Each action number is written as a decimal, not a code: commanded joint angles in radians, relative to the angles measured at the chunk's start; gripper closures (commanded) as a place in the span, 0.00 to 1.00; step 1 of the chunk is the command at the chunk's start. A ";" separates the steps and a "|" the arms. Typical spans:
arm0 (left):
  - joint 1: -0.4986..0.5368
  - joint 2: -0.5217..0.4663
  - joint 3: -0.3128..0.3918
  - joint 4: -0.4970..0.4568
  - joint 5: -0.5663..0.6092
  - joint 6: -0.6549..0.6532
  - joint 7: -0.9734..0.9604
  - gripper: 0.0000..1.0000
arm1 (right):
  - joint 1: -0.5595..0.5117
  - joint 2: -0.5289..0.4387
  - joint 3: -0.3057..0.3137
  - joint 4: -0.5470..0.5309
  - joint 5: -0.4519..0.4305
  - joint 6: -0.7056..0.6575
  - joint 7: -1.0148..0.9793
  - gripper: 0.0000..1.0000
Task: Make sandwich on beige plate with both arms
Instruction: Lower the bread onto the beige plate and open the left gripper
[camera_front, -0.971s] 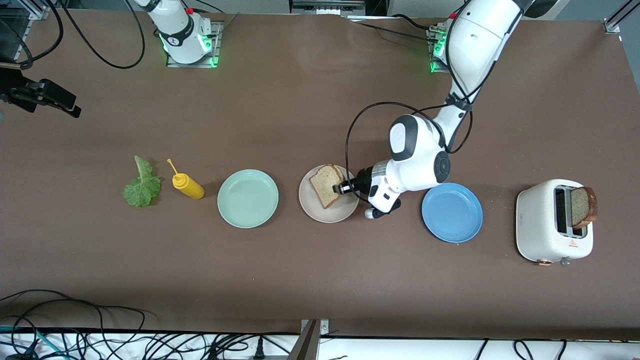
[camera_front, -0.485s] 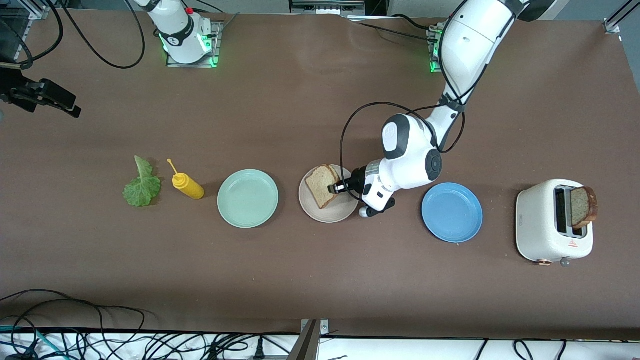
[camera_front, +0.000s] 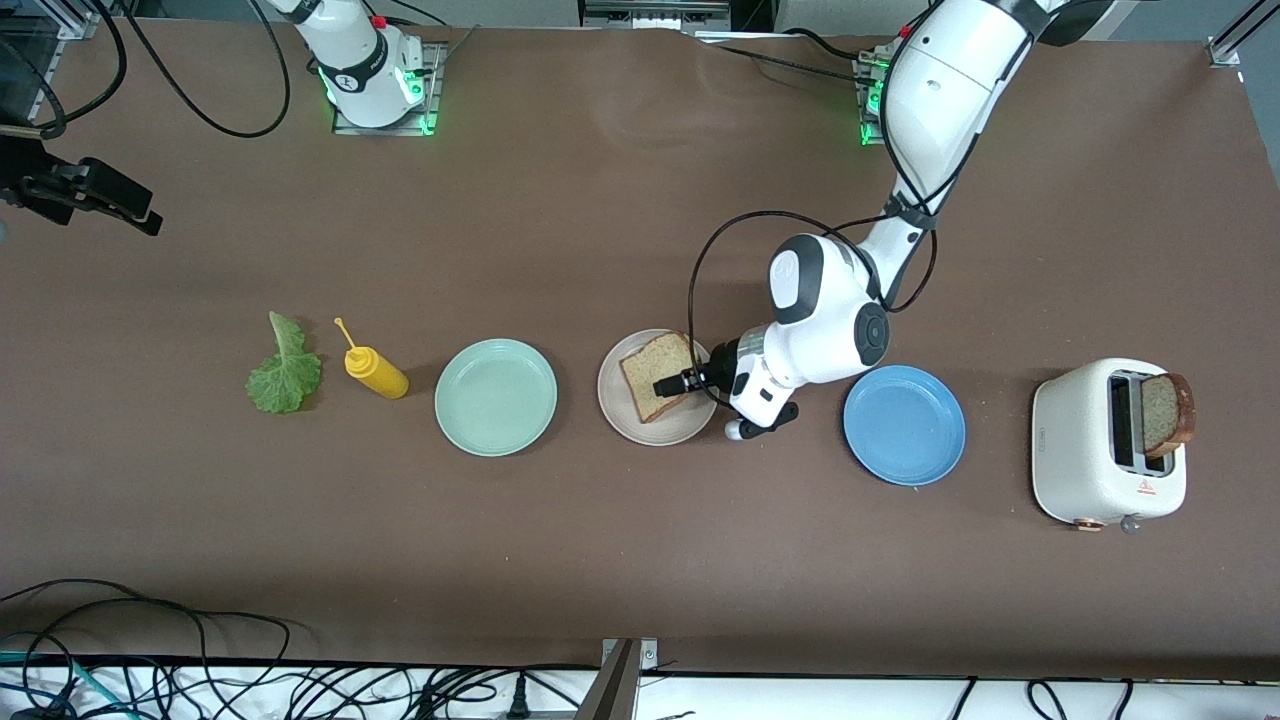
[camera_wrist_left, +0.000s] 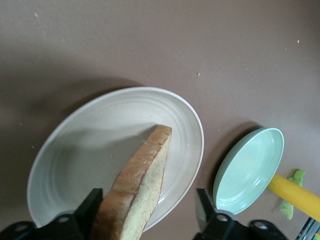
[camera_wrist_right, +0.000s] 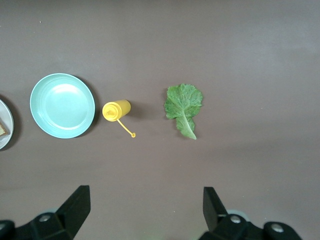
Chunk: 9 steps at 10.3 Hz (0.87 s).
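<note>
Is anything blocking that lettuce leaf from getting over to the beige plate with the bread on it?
Yes. The lettuce leaf lies toward the right arm's end; between it and the beige plate stand the yellow mustard bottle and the mint-green plate. Carried above them, it would pass freely.

Three cameras are watching one table.
Front looking down from high; left wrist hovering close over beige plate (camera_wrist_left: 75, 150); right wrist looking straight down, sharing mint plate (camera_wrist_right: 62, 105).

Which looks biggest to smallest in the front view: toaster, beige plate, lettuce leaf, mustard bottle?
1. Toaster, largest, though it stands taller and so nearer the camera.
2. Beige plate, close to it in spread.
3. Lettuce leaf.
4. Mustard bottle, smallest; it stands upright, close to the leaf in length.
</note>
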 joint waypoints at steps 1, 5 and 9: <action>0.015 0.009 0.009 0.022 0.058 0.001 0.006 0.00 | -0.002 -0.003 0.002 0.015 0.013 -0.020 0.002 0.00; 0.022 0.006 0.046 0.020 0.095 0.001 0.004 0.00 | -0.002 -0.001 0.004 0.015 0.013 -0.019 0.012 0.00; 0.051 -0.031 0.056 0.009 0.242 -0.020 -0.007 0.00 | -0.002 0.008 -0.001 0.014 0.012 -0.010 0.006 0.00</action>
